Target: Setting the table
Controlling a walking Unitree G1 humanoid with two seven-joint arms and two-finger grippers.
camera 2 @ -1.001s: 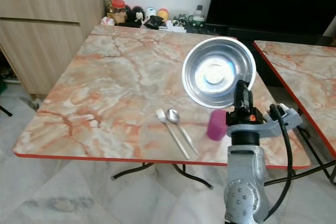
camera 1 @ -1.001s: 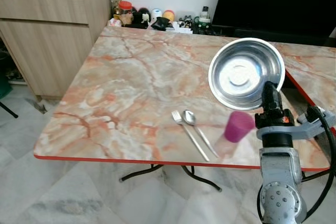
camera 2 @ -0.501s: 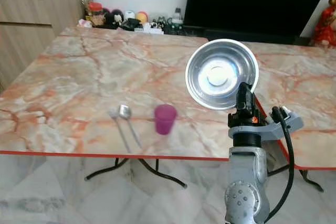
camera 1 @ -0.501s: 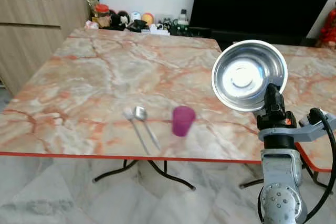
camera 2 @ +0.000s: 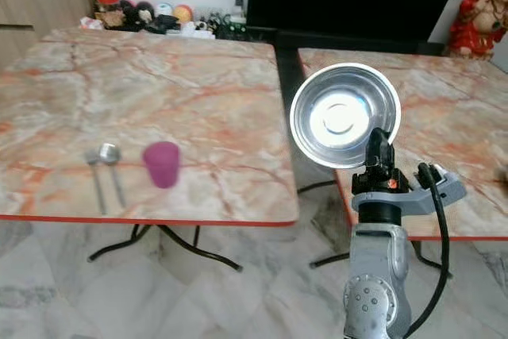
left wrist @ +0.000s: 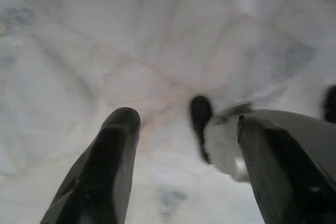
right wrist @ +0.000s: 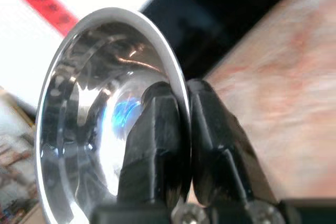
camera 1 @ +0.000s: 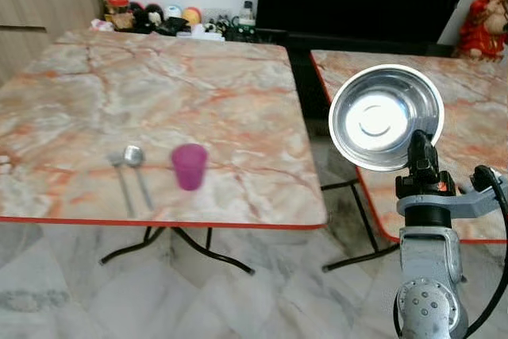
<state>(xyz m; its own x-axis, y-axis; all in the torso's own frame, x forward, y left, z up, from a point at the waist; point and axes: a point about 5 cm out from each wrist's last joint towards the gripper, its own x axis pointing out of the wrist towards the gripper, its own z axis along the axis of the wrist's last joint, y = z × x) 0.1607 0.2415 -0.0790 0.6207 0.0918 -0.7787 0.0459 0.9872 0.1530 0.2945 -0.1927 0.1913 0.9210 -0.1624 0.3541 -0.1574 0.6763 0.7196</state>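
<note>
The robot's right gripper (camera 1: 421,144) holds a steel bowl (camera 1: 386,117) upright by its rim, its two black fingers (right wrist: 157,140) pinched tight on either side of the metal edge, the bowl's shiny inside turned toward the head camera. The bowl is raised above the gap between two marble-patterned tables: the left table (camera 1: 159,93), where a purple cup (camera 1: 190,167) stands just beside a fork (camera 1: 121,184) and spoon (camera 1: 136,171) lying side by side near the front edge, and the right table (camera 1: 476,101) behind the arm. The left gripper (left wrist: 184,145) hangs over the pale marble floor (left wrist: 131,40), fingers spread wide apart and holding nothing
</note>
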